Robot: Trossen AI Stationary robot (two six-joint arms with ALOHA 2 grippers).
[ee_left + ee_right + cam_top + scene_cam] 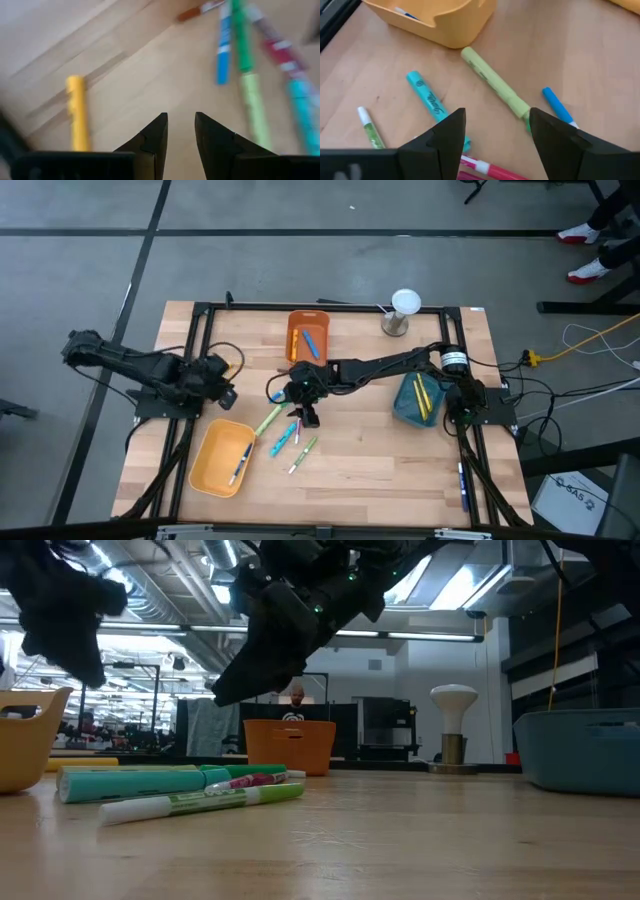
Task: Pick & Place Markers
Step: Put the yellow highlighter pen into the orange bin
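Note:
Several loose markers (283,438) lie flat on the wooden table near its middle. In the right wrist view they are a light green one (492,82), a teal one (426,99), a blue one (557,107) and a pink one (485,167). My right gripper (496,119) hangs open above them, a finger on either side of the light green marker, touching nothing. My left gripper (181,120) stands at the table's left (230,380), tipped down, its fingers a narrow gap apart with nothing between. A yellow marker (76,112) lies beside it.
A yellow bin (222,458) with a marker in it stands near the front left. An orange bin (308,338) is at the far middle and a teal bin (418,400) on the right, both holding markers. A white-topped stand (402,310) is at the far right.

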